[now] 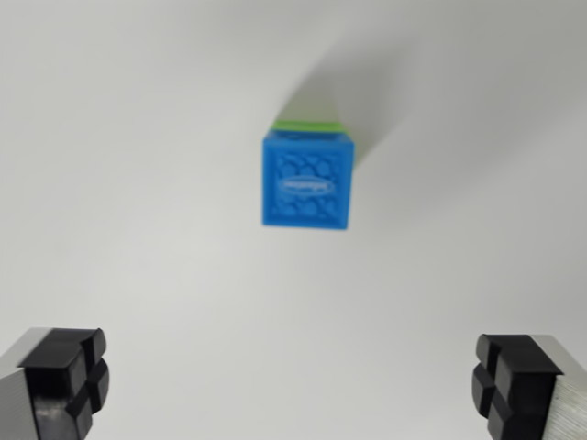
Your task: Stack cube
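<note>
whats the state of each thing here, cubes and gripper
blue cube: sitting on top of the green cube, flat and free of the gripper
green cube: underneath the blue cube, only a thin edge showing at the top
gripper: open, both fingers wide apart at the bottom corners, holding nothing
table: white, bare apart from the stack

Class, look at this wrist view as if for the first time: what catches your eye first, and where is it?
The bright blue cube stands out, just above the middle of the view, with an embossed oval label on top. A thin green edge peeks from beneath it at its far side, so it seems to sit on a green cube. The black fingertips of the open gripper frame the bottom corners, holding nothing, over a plain white surface.
</note>
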### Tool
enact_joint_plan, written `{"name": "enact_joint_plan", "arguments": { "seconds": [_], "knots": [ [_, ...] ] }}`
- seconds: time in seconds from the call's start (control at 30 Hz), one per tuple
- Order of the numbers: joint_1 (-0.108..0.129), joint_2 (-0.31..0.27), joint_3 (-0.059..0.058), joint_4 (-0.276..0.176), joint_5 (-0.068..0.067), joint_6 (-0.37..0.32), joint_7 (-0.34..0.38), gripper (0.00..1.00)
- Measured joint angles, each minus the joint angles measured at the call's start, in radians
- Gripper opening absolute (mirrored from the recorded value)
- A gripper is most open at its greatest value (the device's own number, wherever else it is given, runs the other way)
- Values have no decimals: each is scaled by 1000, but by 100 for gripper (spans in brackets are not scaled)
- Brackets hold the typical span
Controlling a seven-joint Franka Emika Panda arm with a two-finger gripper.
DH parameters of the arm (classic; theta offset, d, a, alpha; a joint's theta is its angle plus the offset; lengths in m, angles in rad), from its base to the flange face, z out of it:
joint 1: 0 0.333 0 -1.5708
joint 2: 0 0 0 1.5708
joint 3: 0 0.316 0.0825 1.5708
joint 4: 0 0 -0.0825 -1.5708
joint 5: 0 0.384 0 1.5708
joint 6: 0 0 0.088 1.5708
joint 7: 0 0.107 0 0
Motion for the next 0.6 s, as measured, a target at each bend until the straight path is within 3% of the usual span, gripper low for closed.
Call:
{"name": "enact_joint_plan", "arguments": {
  "seconds": [0.6],
  "knots": [
    [0, -50, 0, 89, -12, -138, 10, 100]
  ]
}}
